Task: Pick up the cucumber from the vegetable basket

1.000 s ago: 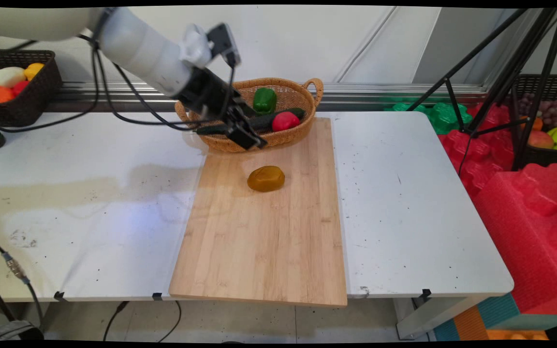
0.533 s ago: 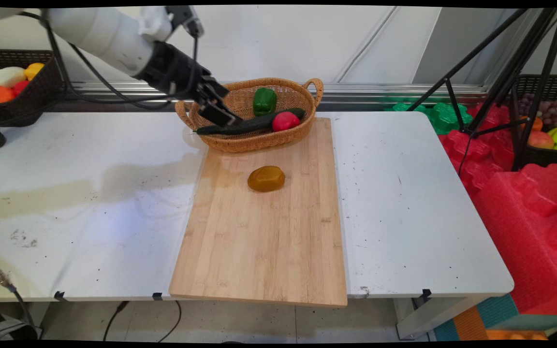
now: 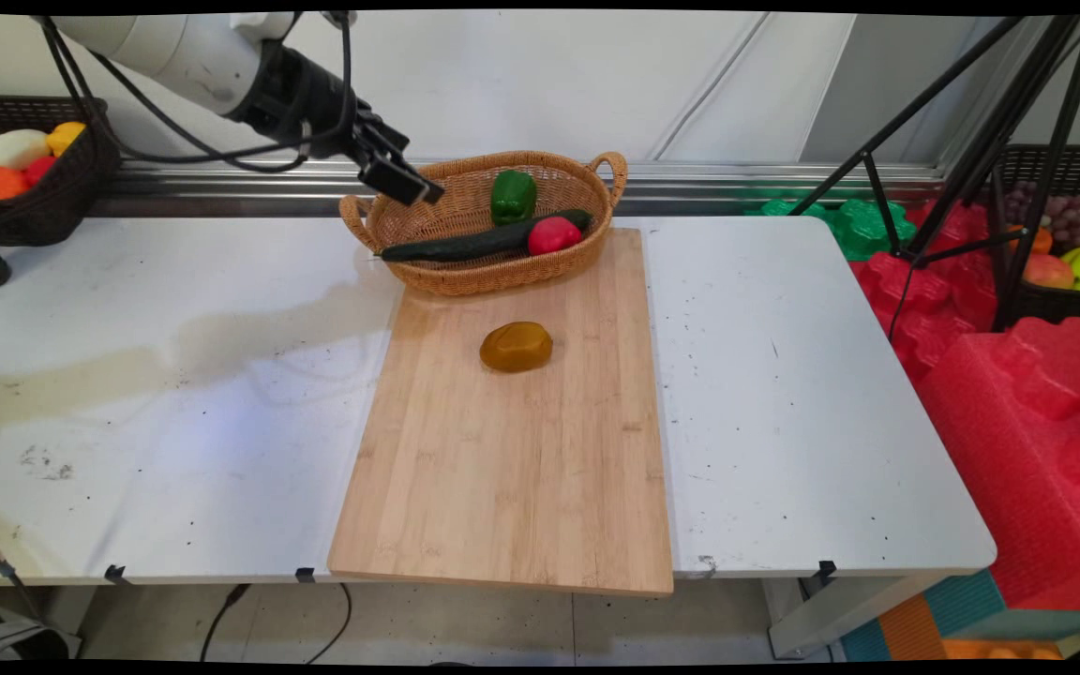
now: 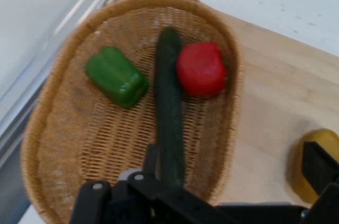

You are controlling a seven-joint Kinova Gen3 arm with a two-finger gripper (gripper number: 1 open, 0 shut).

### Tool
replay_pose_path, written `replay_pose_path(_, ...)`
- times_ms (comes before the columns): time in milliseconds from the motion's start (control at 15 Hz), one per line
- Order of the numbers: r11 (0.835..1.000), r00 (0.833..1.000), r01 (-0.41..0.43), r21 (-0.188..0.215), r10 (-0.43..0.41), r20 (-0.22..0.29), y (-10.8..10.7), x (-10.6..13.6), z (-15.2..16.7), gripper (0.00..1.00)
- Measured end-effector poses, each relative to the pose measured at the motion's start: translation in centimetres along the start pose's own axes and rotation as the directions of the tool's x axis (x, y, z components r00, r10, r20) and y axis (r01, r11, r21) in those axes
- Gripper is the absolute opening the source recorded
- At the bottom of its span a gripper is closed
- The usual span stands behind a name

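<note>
Main view: claw (image 3: 399, 178) hangs above the basket's (image 3: 587, 253) left rim, empty, touching nothing. Cucumber (image 3: 465, 246) lies lengthwise in the basket, its tip over the rim, too long to fit. Potato (image 3: 516, 346) rests loose on the board (image 3: 502, 487) on the counter (image 3: 784, 375)

Hand view: fingers (image 4: 318, 168) spread wide apart, gripping nothing; cucumber (image 4: 169, 113) sits between green pepper (image 4: 116, 75) and red pepper (image 4: 201, 69)

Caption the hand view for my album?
Looking down into a wicker basket holding a green pepper, cucumber and red pepper.
</note>
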State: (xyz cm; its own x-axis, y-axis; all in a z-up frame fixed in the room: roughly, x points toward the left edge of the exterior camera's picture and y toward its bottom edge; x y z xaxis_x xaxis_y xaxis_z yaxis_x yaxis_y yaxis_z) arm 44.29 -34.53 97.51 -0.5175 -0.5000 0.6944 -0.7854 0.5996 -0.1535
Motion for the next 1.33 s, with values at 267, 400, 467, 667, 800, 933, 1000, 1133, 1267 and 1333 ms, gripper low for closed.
replay_pose_path(267, 0.999, 1.0, 0.028, 0.041, -0.028, 0.001, -1.4, 0.6, 0.7, 1.0)
replay_pose_path(400, 0.998, 0.999, 0.036, 0.057, -0.036, 0.009, -1.8, 1.1, 1.6, 1.0)
replay_pose_path(467, 0.997, 0.999, 0.04, 0.064, -0.04, 0.014, -2.0, 1.4, 2.2, 1.0)
replay_pose_path(667, 0.996, 0.998, 0.046, 0.08, -0.049, 0.034, -2.5, 2.3, 4.2, 1.0)
replay_pose_path(800, 0.995, 0.997, 0.045, 0.085, -0.05, 0.054, -2.7, 2.9, 6.0, 1.0)
replay_pose_path(933, 0.995, 0.996, 0.041, 0.088, -0.048, 0.08, -2.8, 3.4, 7.8, 1.0)
replay_pose_path(1000, 0.995, 0.995, 0.04, 0.089, -0.048, 0.09, -2.9, 3.6, 8.5, 1.0)
replay_pose_path(1133, 0.995, 0.992, 0.037, 0.089, -0.047, 0.116, -2.9, 3.9, 10.5, 1.0)
replay_pose_path(1267, 0.996, 0.988, 0.033, 0.088, -0.046, 0.145, -3.0, 4.2, 12.6, 1.0)
replay_pose_path(1333, 0.996, 0.986, 0.031, 0.087, -0.045, 0.158, -3.0, 4.4, 13.6, 1.0)
